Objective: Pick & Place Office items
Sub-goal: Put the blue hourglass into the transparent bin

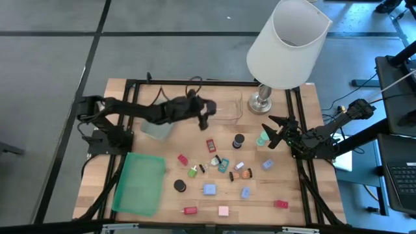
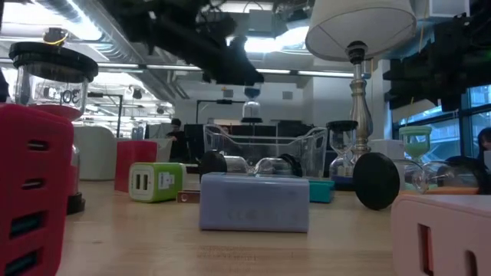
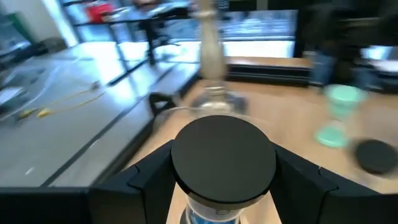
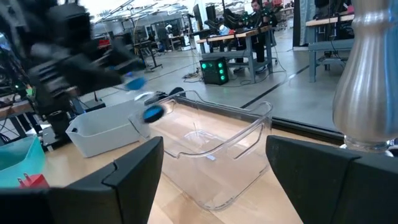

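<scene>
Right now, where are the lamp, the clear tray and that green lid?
Lamp [image 1: 289, 45], high view, on the white shade.
Clear tray [image 4: 249, 134], right wrist view, on its near wall.
Green lid [image 1: 138, 183], high view, on its flat middle.

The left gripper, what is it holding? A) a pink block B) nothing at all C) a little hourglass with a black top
C: in the left wrist view the left gripper has its fingers on both sides of a little hourglass with a round black top.

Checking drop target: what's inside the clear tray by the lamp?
Clear tray looks empty in the right wrist view. Left claw holds a black-capped item above it; its near corner is hidden.
</scene>
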